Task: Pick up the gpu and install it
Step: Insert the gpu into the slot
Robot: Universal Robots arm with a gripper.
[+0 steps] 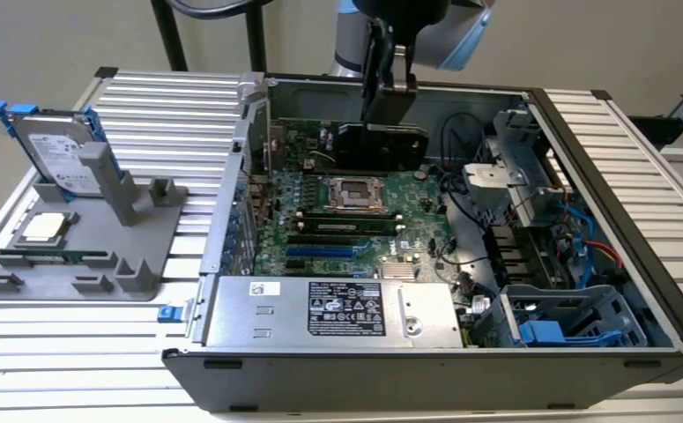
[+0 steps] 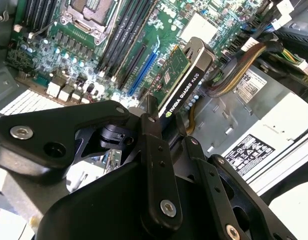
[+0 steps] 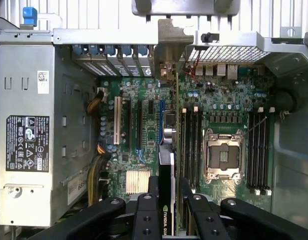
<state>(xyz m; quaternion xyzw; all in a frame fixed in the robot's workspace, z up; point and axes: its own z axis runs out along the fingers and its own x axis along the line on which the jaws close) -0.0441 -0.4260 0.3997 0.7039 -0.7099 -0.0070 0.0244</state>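
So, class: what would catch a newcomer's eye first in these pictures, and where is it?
An open computer case sits on the slatted table, its green motherboard bare. Above the motherboard the arm's hand grips the gpu on edge. At the exterior view's left, a hard drive with blue rails stands in a grey holder.

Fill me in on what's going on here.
The arm's gripper is shut on the gpu, holding it on edge inside the open computer case, over the motherboard. The card looks unseated, above the slots. A hard drive and CPU chip sit on the stand at the exterior view's left.
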